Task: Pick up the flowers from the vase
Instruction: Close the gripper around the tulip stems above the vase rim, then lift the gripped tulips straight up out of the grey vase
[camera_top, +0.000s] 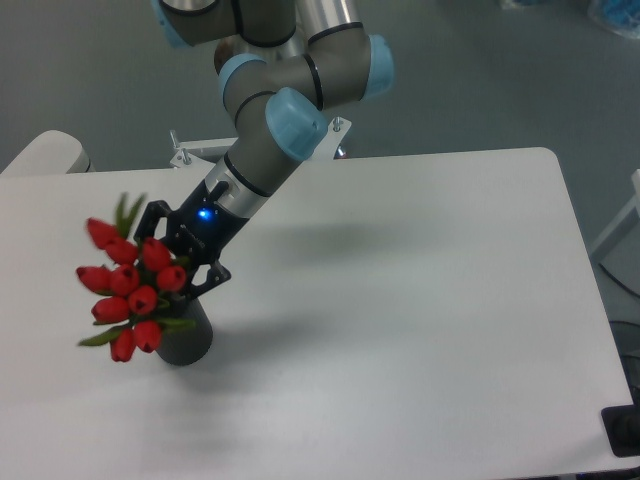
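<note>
Step in hand: closing in on the grasp. Pincer (175, 262) sits at the flowers (128, 287), at their 2 o'clock side; fingers partly hidden by blooms, so cannot tell whether it grips the stems. Flowers stand in the vase (190, 335), at 8 o'clock on the white matte tabletop (420, 320). Next, by my judgement: secure the stems, then lift straight up. Tulips glossy red; vase dark, cylindrical.

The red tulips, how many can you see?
10 showing, all in one bunch, the flowers, standing in the vase near the table's left-front edge. The gripper may hide more.
</note>
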